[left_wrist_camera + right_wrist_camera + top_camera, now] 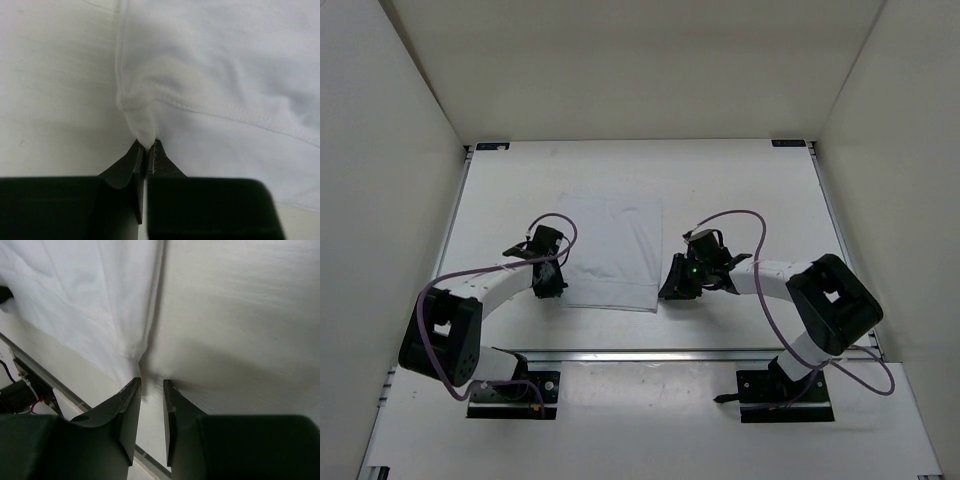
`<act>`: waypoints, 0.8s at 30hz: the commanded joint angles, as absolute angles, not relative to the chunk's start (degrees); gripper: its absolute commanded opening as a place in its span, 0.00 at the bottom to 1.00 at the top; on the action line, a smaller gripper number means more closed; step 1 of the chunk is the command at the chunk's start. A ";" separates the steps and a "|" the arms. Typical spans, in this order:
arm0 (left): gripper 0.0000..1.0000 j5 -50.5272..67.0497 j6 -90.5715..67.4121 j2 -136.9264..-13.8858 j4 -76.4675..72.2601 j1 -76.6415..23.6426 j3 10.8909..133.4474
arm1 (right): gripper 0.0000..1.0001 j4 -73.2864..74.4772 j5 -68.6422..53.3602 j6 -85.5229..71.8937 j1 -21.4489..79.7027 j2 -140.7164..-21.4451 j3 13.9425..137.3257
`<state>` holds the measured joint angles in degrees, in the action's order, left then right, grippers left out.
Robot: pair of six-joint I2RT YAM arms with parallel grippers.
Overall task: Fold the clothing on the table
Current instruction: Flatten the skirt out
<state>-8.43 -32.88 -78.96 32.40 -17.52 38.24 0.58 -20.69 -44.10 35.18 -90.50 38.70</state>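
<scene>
The white clothing (610, 250) lies flat as a rough rectangle in the middle of the table (750, 180). My left gripper (552, 290) is at its near left corner. The left wrist view shows this gripper (146, 144) shut on a pinched-up tuft of the clothing (225, 75) at the hemmed corner. My right gripper (670, 292) is at the near right corner. In the right wrist view it (151, 384) stands open with a narrow gap showing bare table. The corner of the clothing (75, 290) lies just ahead of the left fingertip (131, 390).
A silver rail (650, 353) runs along the table's near edge, with both arm bases on its near side. White walls enclose the table on the left, right and far sides. Purple cables loop off both arms.
</scene>
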 commanded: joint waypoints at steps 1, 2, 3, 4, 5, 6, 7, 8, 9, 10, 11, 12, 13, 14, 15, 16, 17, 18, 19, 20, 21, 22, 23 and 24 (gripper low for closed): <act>0.00 -7.92 -34.01 -81.30 29.19 -19.42 36.39 | 0.22 4.75 -17.65 -42.02 34.62 -92.19 37.53; 0.00 -7.56 -34.27 -81.30 29.27 -19.95 36.39 | 0.25 4.57 -18.80 -42.36 35.67 -92.37 37.79; 0.00 -6.51 -34.63 -81.04 29.27 -19.95 36.21 | 0.29 4.14 -19.59 -43.67 36.29 -92.55 37.44; 0.00 -5.63 -34.98 -80.77 29.01 -20.30 36.04 | 0.30 3.43 -20.30 -44.20 37.69 -92.55 37.18; 0.00 -5.02 -35.15 -80.34 29.00 -20.82 35.60 | 0.22 1.69 -20.13 -45.08 38.58 -92.98 36.83; 0.00 -4.66 -35.42 -80.33 28.92 -21.18 35.60 | 0.16 1.58 -21.00 -45.52 38.76 -93.68 37.61; 0.00 -4.05 -35.77 -79.98 29.09 -21.18 35.68 | 0.11 2.19 -21.88 -44.74 38.59 -94.65 37.88; 0.00 -2.22 -36.21 -79.20 29.00 -21.01 35.34 | 0.02 3.15 -23.02 -43.87 38.41 -95.88 39.97; 0.00 -1.50 -36.12 -78.23 29.53 -20.48 35.33 | 0.00 5.17 -23.55 -42.90 38.67 -96.24 41.21; 0.00 -0.19 -36.56 -77.35 29.62 -20.48 35.42 | 0.00 7.19 -23.12 -42.19 38.15 -95.89 43.13; 0.00 1.83 -36.91 -75.95 29.45 -20.13 36.64 | 0.01 7.82 -22.68 -41.84 38.14 -94.67 43.94; 0.00 3.24 -37.09 -75.50 29.53 -19.43 39.00 | 0.00 9.56 -21.89 -40.97 37.36 -93.96 45.69; 0.00 3.51 -37.18 -76.19 29.53 -18.73 40.85 | 0.00 11.67 -21.88 -39.39 36.48 -92.91 48.92; 0.00 6.13 -37.35 -77.33 29.36 -17.15 45.83 | 0.00 12.91 -22.23 -37.98 33.34 -93.16 51.39; 0.00 8.59 -37.44 -81.00 29.01 -15.49 53.27 | 0.00 16.40 -22.85 -35.62 29.48 -93.95 57.68; 0.00 9.05 -37.35 -86.43 29.79 -14.69 57.96 | 0.00 19.83 -23.72 -32.99 27.70 -95.96 66.10; 0.00 9.40 -37.01 -89.44 30.75 -14.16 68.71 | 0.00 21.34 -24.17 -31.92 24.64 -98.41 70.36; 0.00 9.32 -36.65 -95.22 32.68 -14.06 79.95 | 0.00 24.49 -23.73 -29.90 22.43 -101.13 78.58; 0.00 8.88 -36.74 -100.49 34.96 -14.15 85.37 | 0.00 27.13 -24.43 -27.97 21.28 -102.73 86.84; 0.00 9.14 -36.83 -102.72 37.50 -14.15 95.26 | 0.01 29.07 -25.30 -27.25 19.27 -105.70 90.75; 0.00 9.75 -36.91 -106.92 38.83 -13.98 104.67 | 0.01 30.57 -26.79 -25.59 17.94 -108.60 98.53; 0.00 10.10 -37.00 -110.18 41.37 -13.37 109.12 | 0.00 33.28 -26.98 -24.36 17.15 -109.94 105.92; 0.00 10.19 -37.09 -111.35 43.75 -13.19 116.47 | 0.00 36.53 -26.90 -23.82 16.27 -111.69 111.65; 0.00 10.89 -36.74 -112.92 44.29 -12.84 120.72 | 0.00 36.82 -27.24 -22.95 15.56 -112.67 113.19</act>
<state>7.84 -36.53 -113.06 37.50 -13.72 109.67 27.90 -25.41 -28.60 16.80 -111.66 105.14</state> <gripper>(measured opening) 0.156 0.028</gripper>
